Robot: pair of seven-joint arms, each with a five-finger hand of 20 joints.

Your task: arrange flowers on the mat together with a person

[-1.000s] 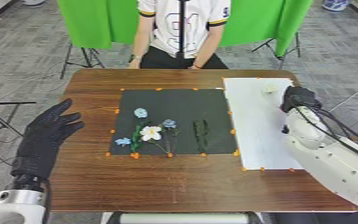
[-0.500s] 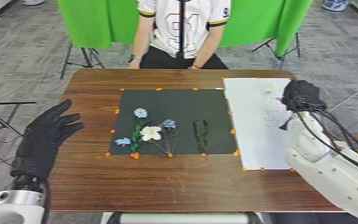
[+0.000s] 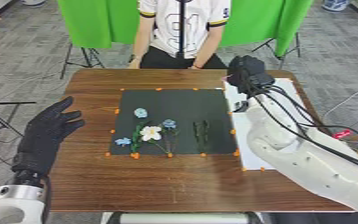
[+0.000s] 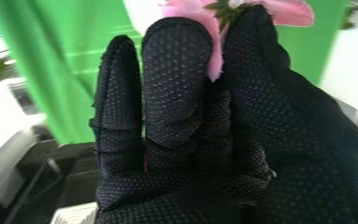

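Observation:
My right hand (image 3: 249, 71) is over the far end of the white mat (image 3: 251, 157). In the right wrist view, that hand (image 4: 177, 75) pinches a pink flower (image 4: 286, 12) between its thumb and fingers, with green leaves beside the petals. On the black mat (image 3: 180, 102) lie a light blue flower (image 3: 140, 113), a blue flower (image 3: 169, 123), a white flower (image 3: 151, 133), another blue flower (image 3: 122, 142) at the near left, and dark green sprigs (image 3: 201, 136) towards the right. My left hand (image 3: 47, 131) stays open left of the black mat.
Orange markers (image 3: 135, 156) line the edges of both mats. The brown table (image 3: 158, 182) runs along the near side. My right forearm and its cables cross over much of the white mat.
My right hand has moved left and away from the robot, from the white mat's right side to its far left corner. The left hand has hardly moved.

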